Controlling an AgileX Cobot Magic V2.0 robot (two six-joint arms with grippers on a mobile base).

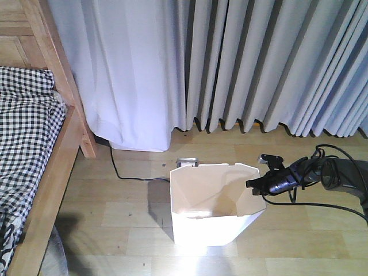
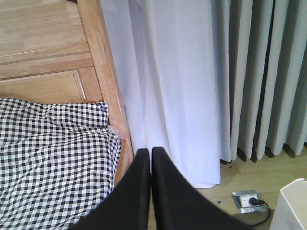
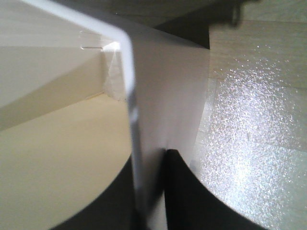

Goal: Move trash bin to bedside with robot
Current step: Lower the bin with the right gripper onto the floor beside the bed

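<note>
The white faceted trash bin (image 1: 213,210) stands upright on the wooden floor, right of the bed. My right gripper (image 1: 257,184) on its slim black arm is shut on the bin's right rim; in the right wrist view the white bin wall (image 3: 163,96) runs between its two black fingers (image 3: 192,196), one inside and one outside. The bedside shows at the left: a light-brown wooden bed frame (image 1: 60,80) with black-and-white checked bedding (image 1: 23,132). My left gripper (image 2: 150,153) is shut on nothing, held nearly level toward the bed post (image 2: 103,62) and curtain.
Grey curtains (image 1: 259,63) hang along the back wall down to the floor. A floor socket (image 1: 187,163) with a black cable (image 1: 123,172) lies just behind the bin. The socket (image 2: 247,201) also shows in the left wrist view. Bare wooden floor (image 1: 109,218) separates bin and bed.
</note>
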